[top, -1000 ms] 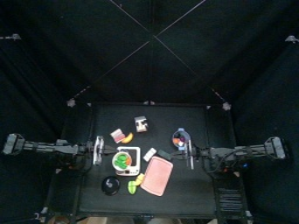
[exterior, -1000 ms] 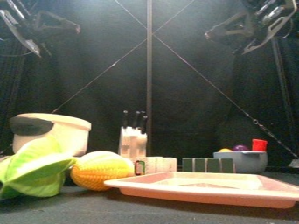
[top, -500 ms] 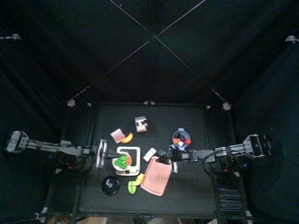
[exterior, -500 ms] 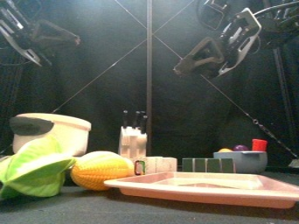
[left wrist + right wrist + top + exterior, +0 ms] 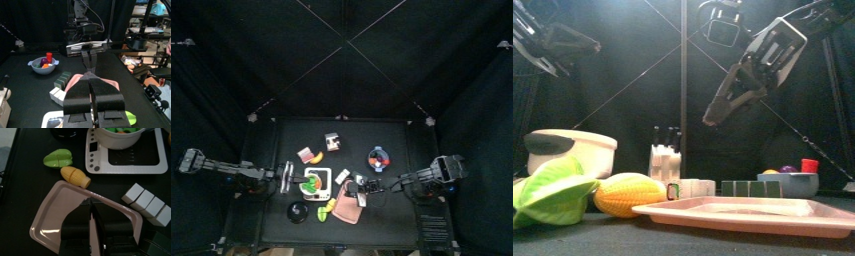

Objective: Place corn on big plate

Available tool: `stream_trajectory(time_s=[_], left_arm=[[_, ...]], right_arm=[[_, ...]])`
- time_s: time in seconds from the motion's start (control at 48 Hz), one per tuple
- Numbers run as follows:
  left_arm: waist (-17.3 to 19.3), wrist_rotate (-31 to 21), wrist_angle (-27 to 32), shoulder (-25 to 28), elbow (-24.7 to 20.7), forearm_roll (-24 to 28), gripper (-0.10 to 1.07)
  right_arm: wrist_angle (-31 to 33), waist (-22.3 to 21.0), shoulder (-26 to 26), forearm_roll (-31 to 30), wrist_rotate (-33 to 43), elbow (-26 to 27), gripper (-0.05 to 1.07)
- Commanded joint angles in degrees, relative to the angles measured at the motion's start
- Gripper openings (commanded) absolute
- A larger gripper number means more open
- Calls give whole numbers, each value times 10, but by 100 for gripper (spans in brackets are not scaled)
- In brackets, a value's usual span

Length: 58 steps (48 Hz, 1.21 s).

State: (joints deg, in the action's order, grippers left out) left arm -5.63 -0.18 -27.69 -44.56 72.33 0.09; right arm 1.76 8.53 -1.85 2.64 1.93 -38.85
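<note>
Movement belonged almost wholly to the right arm. From above, its right claw [image 5: 362,188] had swung in from the worktop's right side to hang over the flat pink-red rectangular plate [image 5: 350,208], where earlier it sat well off that plate. The small yellow oblong toy corn [image 5: 322,207] had not shifted: it lay just beside the pink plate, on its left, off it. One white square stove with a pot of green pieces on it [image 5: 314,182] stood left of the plate and one small round multicoloured dish [image 5: 378,156] further off. The left claw [image 5: 286,180] rested left of the plate.

At table height, the right claw [image 5: 714,118] had dropped from the top corner to hang tilted above the plate [image 5: 747,213]. One corn [image 5: 631,194] and one green leafy piece [image 5: 553,196] sat left of the plate, with a row of grey blocks [image 5: 748,187] behind it.

Seen from the left wrist, the left claw [image 5: 91,82] was clenched on nothing, facing the plate [image 5: 77,78] and the dish [image 5: 45,64].

Seen from the right wrist, the right claw [image 5: 91,204] was clenched and empty above the plate [image 5: 57,215]; one corn [image 5: 75,176] lay just off the plate's corner, one green piece [image 5: 57,158] beyond it, and four pale blocks [image 5: 147,201], as far as I could count, beside the plate.

I judged the reach only begun: the claw would need to open before taking the corn.
</note>
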Motion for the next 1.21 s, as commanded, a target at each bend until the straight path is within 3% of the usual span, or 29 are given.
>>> stream_trajectory(time_s=[0.0, 0.5, 0.75, 1.188], left_arm=[[-1, 0, -5, 1, -7, 0, -4], [-1, -1, -5, 1, -4, 0, -4], [-1, -1, -4, 2, -1, 0, -4], [-1, -1, -4, 1, 3, -1, -4]], right_arm=[[13, 8, 20, -9, 0, 40, 38], [74, 38, 150, -25, -2, 177, 98], [130, 49, 192, -80, -1, 229, 99], [134, 50, 207, -119, -3, 263, 99]])
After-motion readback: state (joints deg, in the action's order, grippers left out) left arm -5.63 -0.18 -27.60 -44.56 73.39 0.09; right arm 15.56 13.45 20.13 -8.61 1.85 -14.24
